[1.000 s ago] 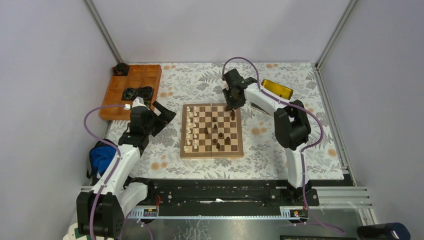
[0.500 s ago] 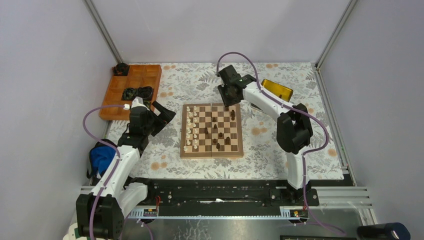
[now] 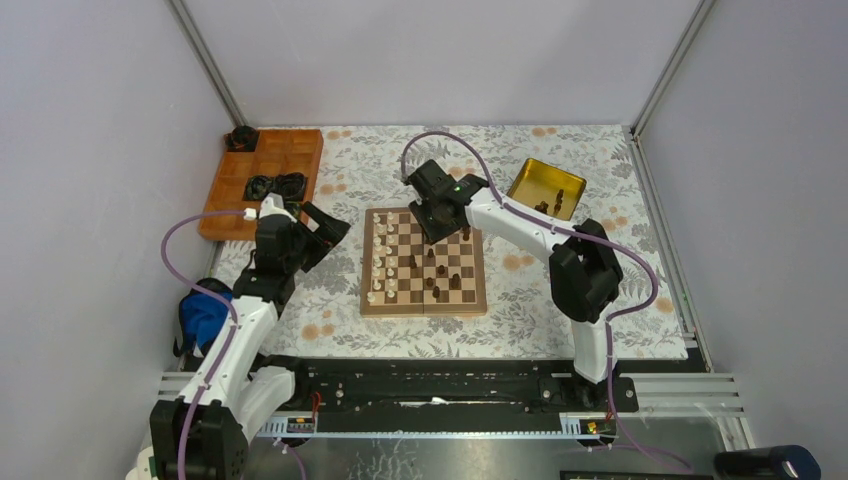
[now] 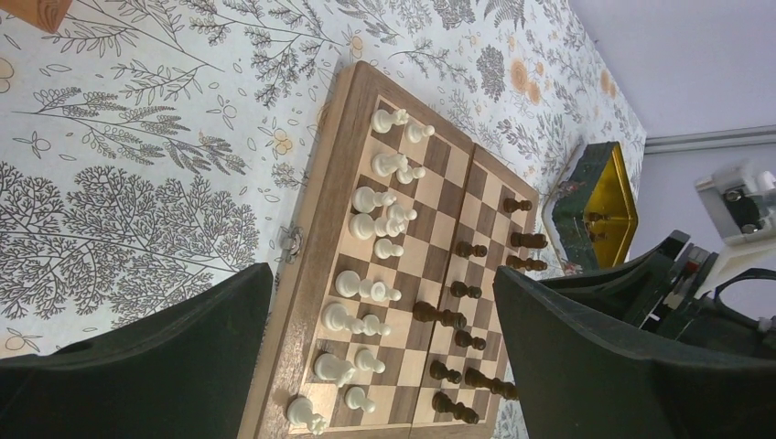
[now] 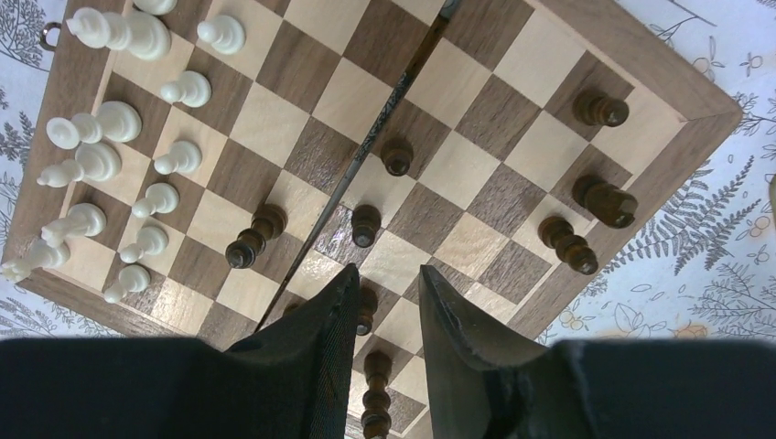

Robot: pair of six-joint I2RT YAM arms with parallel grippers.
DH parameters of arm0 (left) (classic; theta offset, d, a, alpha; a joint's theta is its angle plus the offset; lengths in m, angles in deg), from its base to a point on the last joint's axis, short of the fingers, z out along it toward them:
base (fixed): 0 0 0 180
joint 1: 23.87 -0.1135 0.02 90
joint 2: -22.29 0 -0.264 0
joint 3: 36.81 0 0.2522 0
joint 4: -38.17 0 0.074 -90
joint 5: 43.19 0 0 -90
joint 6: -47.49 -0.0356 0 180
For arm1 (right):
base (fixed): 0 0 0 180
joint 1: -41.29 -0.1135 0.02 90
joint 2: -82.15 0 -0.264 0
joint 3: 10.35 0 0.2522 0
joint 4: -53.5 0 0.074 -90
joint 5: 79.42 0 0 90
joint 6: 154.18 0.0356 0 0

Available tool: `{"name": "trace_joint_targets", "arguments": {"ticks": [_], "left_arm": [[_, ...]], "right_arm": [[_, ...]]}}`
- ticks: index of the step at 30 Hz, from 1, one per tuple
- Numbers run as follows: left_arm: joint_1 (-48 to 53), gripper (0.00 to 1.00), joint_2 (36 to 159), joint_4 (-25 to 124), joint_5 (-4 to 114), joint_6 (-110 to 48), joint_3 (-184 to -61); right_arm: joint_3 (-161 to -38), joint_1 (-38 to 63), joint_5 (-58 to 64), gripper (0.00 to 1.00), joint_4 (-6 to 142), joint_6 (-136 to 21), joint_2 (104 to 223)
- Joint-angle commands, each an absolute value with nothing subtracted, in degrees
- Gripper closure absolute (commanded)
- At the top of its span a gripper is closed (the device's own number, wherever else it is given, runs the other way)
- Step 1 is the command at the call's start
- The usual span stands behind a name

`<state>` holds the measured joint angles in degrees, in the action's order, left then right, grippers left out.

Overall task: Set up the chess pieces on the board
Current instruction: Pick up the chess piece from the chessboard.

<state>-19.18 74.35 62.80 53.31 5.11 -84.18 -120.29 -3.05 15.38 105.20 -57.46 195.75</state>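
The right gripper (image 5: pixel 386 274) hangs over the board (image 5: pixel 641 57), fingers slightly parted and empty (likely aligning on a stray dark chess piece (image 5: pixel 366 224) below), while the left gripper (image 4: pixel 382 274), spread wide and empty, stands off the board's edge beside the cream-white ranks (image 4: pixel 366 198).

Floral-cloth table (image 3: pixel 380 160) w/ board (image 3: pixel 423 307), orange tray (image 3: pixel 290 150), yellow tin (image 3: pixel 535 182).

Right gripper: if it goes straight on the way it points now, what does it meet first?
Probably the dark pawn showing in the gap of the open right gripper, close to one finger; otherwise the board beneath. Depth is unclear in this view.
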Motion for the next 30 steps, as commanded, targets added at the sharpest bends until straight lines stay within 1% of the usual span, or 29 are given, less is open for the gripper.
{"name": "trace_joint_targets", "arguments": {"ticks": [1, 30], "left_arm": [[-19.74, 0.01, 72.97, 63.56, 52.69, 3.72, -83.52], [-19.83, 0.01, 71.84, 63.54, 51.91, 3.81, -82.05]], "right_arm": [[-119.79, -4.22, 14.35, 0.62, 104.14, -56.63, 194.11], [-119.56, -4.68, 12.25, 0.6, 102.05, -56.97, 200.68]]}}
